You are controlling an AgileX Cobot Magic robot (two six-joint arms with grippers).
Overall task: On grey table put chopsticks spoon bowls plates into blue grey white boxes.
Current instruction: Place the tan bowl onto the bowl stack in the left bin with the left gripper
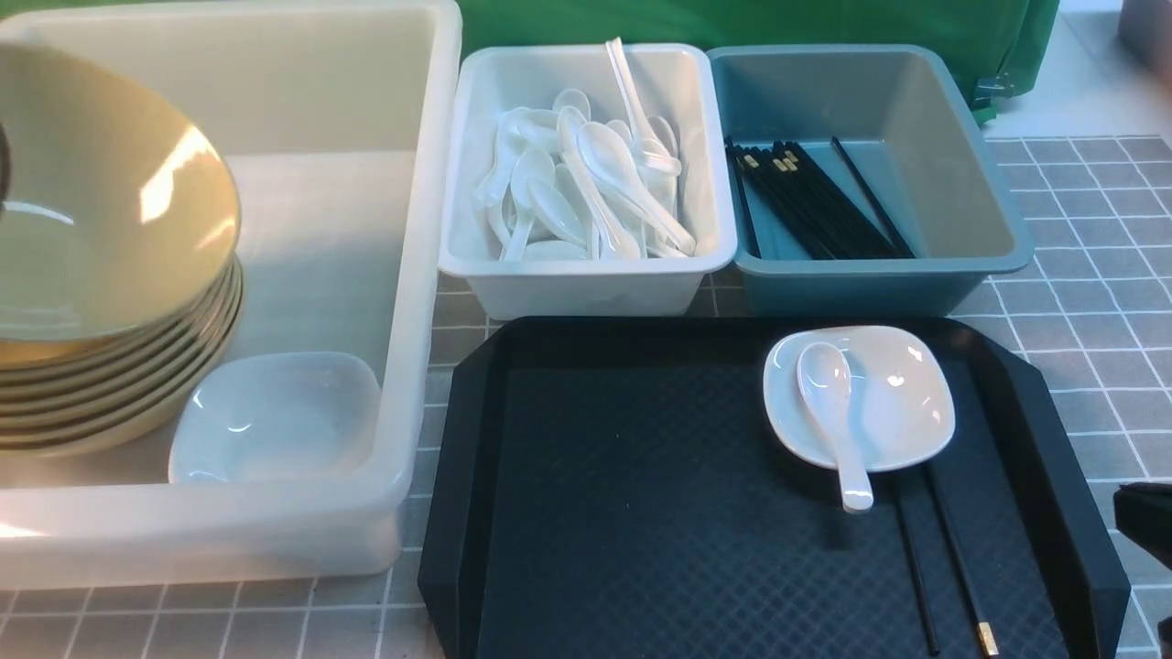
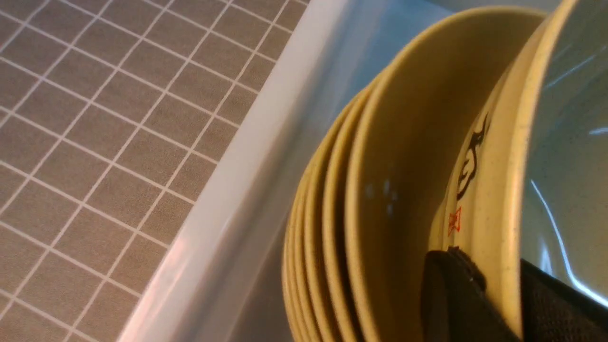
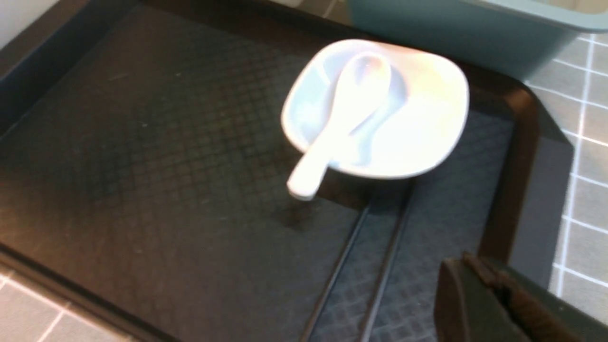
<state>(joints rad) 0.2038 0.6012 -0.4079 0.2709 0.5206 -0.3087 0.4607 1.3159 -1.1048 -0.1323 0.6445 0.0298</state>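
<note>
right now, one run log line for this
left pincer: shut on bowl over stack in tub | right pincer: near tray edge, empty | on tray: plate with spoon, chopsticks

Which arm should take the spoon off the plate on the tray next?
Right. The right claw sits by the tray edge near the spoon; the left claw is clamped on a bowl over the tub.
</note>
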